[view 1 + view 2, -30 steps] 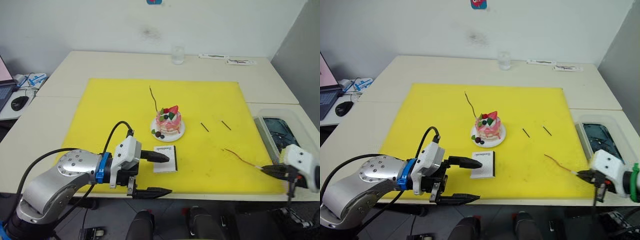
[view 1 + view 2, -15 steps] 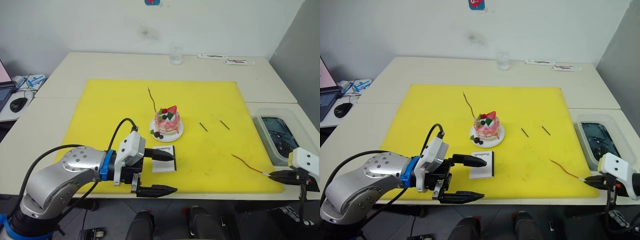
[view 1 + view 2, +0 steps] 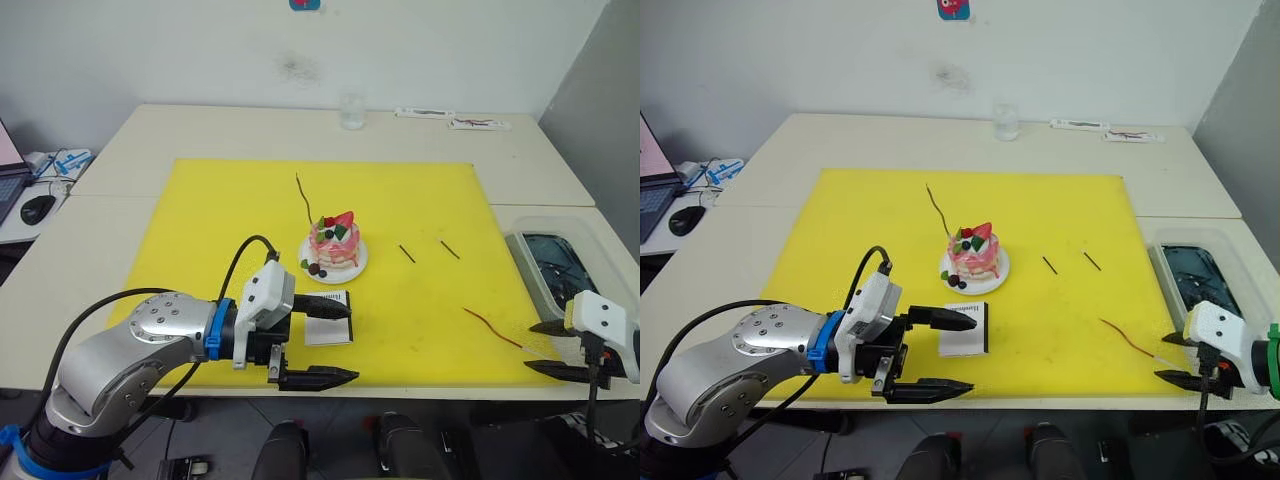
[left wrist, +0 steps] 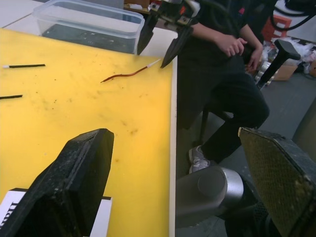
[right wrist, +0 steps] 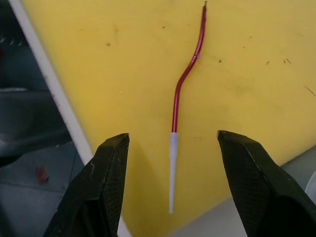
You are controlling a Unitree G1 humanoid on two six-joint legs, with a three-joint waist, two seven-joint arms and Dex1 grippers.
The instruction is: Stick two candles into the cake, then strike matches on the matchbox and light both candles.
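The pink-and-white cake (image 3: 335,245) stands on its small plate (image 3: 358,267) mid-mat. A thin wavy candle (image 3: 304,197) slants up behind it; I cannot tell if its foot is in the cake. The dark red candle (image 3: 488,325) lies flat near the mat's front right corner. Its white end (image 5: 172,163) points into the gap of my right gripper (image 3: 545,347), which is open and not touching it. Two short dark matches (image 3: 408,254) (image 3: 452,250) lie right of the cake. In front of the cake lies the white matchbox (image 3: 328,318). My left gripper (image 3: 330,342) is open wide, one finger over the box.
All of this rests on a yellow mat (image 3: 200,220). A clear plastic bin (image 3: 590,250) stands off its right edge. A small glass (image 3: 353,110) and flat packets (image 3: 480,124) sit at the table's back. A person (image 4: 222,74) sits by the table's edge near my right gripper.
My right gripper dragged the red candle rightward by its white end, then opened and let it go; it now lies on the mat. My left gripper edged slightly toward the matchbox.
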